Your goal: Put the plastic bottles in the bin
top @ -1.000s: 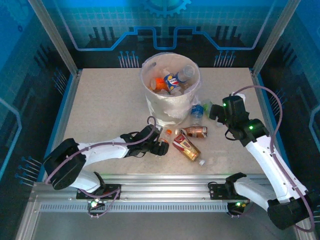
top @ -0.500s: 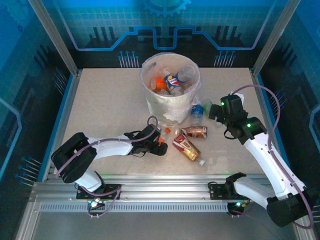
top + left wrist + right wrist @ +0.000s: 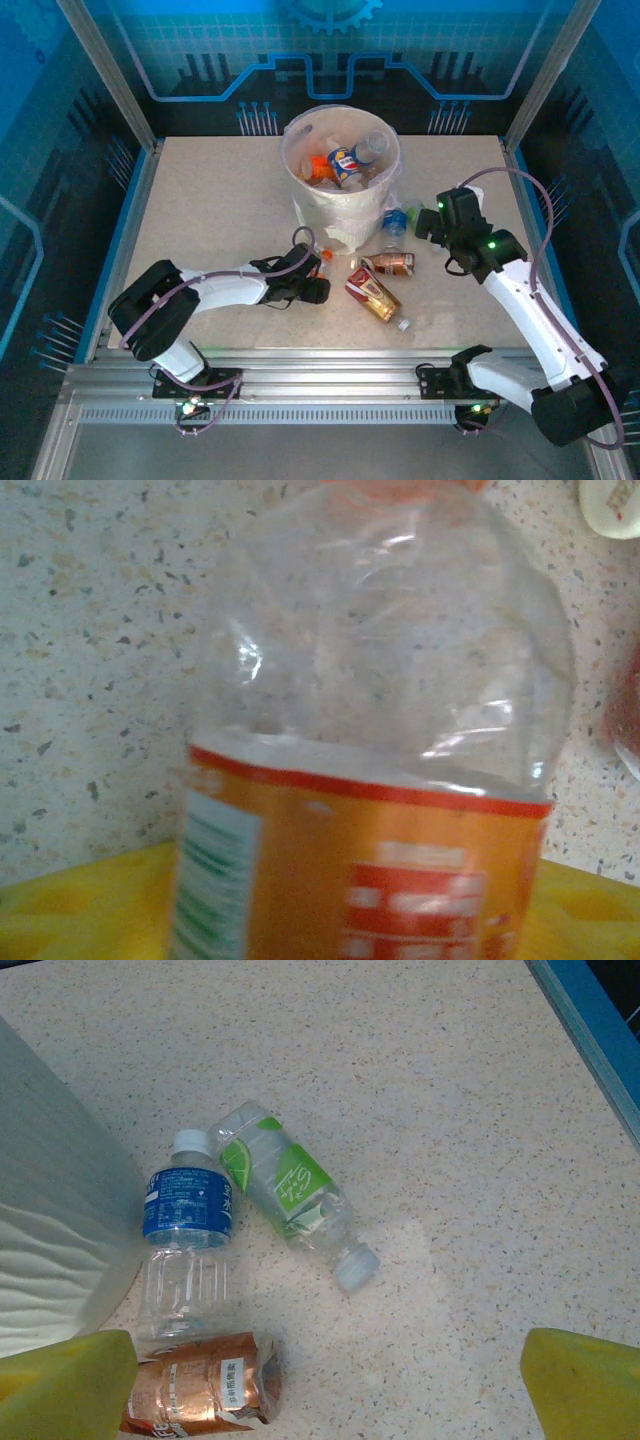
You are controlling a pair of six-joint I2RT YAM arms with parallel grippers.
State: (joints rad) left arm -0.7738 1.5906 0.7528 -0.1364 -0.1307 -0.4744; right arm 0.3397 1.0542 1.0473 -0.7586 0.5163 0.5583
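Observation:
The bin (image 3: 300,205), a white lined bucket, stands at the back centre with several bottles inside. In front of it my left gripper (image 3: 317,276) lies low on the table, closing on an orange-labelled clear bottle (image 3: 370,780) with an orange cap (image 3: 326,255). That bottle sits between my yellow fingers (image 3: 70,905). My right gripper (image 3: 320,1390) hovers open over a blue-labelled bottle (image 3: 188,1230), a green-labelled bottle (image 3: 290,1195) and a crushed brown bottle (image 3: 200,1385). A crushed red-brown bottle (image 3: 372,293) lies nearer the front.
The bin's wall (image 3: 50,1250) stands close on the left of the blue-labelled bottle. A white cap (image 3: 403,324) sits on the red-brown bottle near the front. A blue raised edge (image 3: 590,1030) borders the table on the right, with bare tabletop before it.
My left gripper has come down over the orange-labelled bottle and its jaws have come in on it. My right gripper has drifted slightly left, still open.

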